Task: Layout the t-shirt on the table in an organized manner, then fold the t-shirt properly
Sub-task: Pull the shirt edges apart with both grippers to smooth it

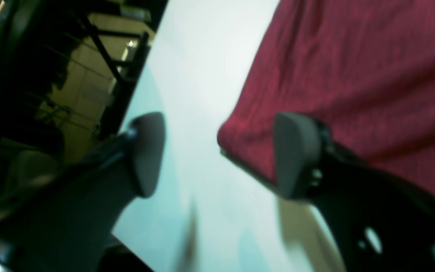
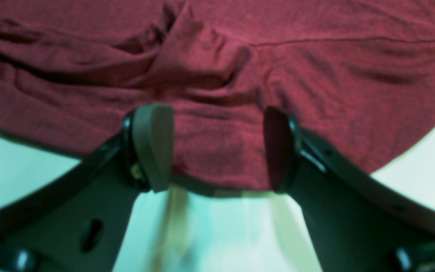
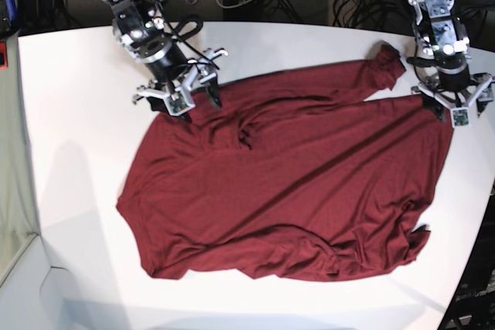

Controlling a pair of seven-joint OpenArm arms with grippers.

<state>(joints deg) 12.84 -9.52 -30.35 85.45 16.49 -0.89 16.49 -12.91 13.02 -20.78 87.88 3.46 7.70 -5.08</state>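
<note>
The t-shirt [image 3: 286,183] lies spread across the middle of the table [image 3: 69,113], wrinkled, one sleeve reaching toward the far right corner. The right gripper [image 3: 180,96] stands at the garment's far left edge, jaws apart, cloth beneath and between the fingers [image 2: 153,145] but not pinched. The left gripper [image 3: 456,106] sits at the far right edge, jaws also apart; one finger [image 1: 296,155] is over the hem, the other over bare table.
</note>
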